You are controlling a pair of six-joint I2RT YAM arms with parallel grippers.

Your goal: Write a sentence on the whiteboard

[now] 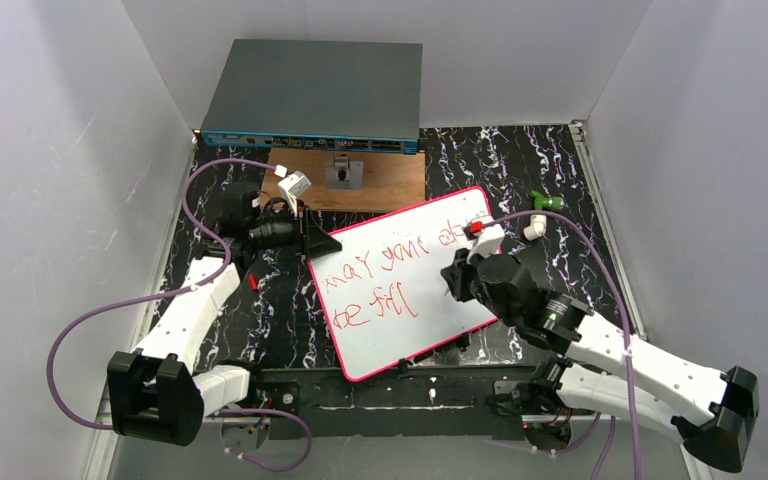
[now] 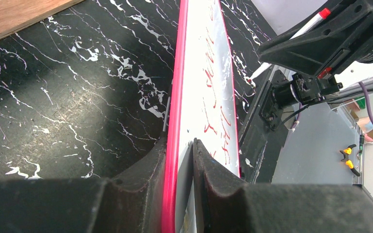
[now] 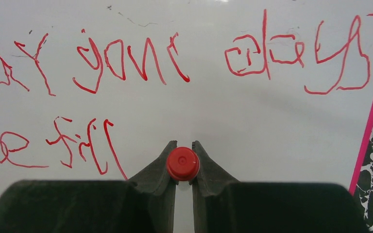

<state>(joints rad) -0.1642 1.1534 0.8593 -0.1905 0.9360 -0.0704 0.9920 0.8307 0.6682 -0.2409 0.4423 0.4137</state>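
My left gripper (image 2: 179, 145) is clamped on the left rim of the large white, pink-rimmed whiteboard (image 1: 430, 305), which is held up askew over the black marbled table (image 1: 520, 160). The red scrawled sentence (image 3: 126, 63) runs two lines, and the second looks unfinished. My right gripper (image 3: 183, 148) is pinched on the red-capped white marker (image 3: 183, 163). Next, I reckon: tip down, right of line two.

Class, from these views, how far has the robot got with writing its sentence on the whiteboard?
Done: the sentence runs in two red lines on the whiteboard. In hand: the left gripper clamps the board's rim; the right gripper is shut on the marker past the second line's last word. Left: bare white follows that line, so more words probably remain.
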